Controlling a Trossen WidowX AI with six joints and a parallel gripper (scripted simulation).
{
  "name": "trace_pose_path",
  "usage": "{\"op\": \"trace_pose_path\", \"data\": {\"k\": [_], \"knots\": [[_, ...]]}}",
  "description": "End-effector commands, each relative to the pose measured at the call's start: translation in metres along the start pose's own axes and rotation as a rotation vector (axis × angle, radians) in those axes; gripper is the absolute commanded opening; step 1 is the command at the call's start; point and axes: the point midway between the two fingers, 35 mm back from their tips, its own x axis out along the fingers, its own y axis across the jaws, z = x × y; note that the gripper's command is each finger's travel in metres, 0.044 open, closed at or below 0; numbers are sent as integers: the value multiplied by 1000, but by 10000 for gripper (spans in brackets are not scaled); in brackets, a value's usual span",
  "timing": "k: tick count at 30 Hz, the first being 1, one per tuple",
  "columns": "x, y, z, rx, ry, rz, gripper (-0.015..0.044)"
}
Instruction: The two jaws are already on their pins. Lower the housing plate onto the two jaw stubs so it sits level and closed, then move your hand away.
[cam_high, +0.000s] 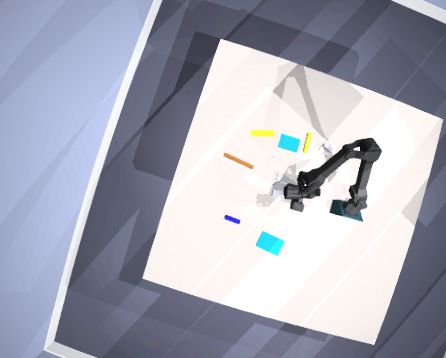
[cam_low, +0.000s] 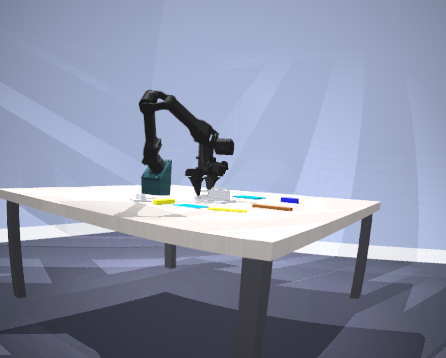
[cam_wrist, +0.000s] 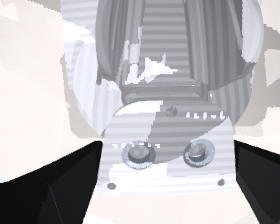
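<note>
Wrist view: the pincer (cam_high: 276, 188) (cam_low: 204, 192) (cam_wrist: 164, 146) is pinching the pale housing plate (cam_wrist: 167, 172) by its two side edges, one dark finger on each side. Two round holes, each with a grey stub end visible inside, and smaller dark holes mark the plate. It lies over the near end of the pale vise-like assembly (cam_low: 219, 195) (cam_wrist: 165, 45). Whether the plate is fully seated cannot be told. Exterior view: the arm (cam_high: 325, 170) (cam_low: 187, 116) reaches down to the assembly on the desk (cam_high: 210, 260) (cam_low: 270, 230). Top view: a cyan piece (cam_high: 270, 243) and a blue bar (cam_high: 232, 219) lie apart from the assembly.
</note>
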Motion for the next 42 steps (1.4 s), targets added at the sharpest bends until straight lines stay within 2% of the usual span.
{"op": "trace_pose_path", "data": {"k": [1, 42], "knots": [[1, -1, 0, -5, -1, -6, 351], [10, -1, 0, -5, -1, -6, 351]]}}
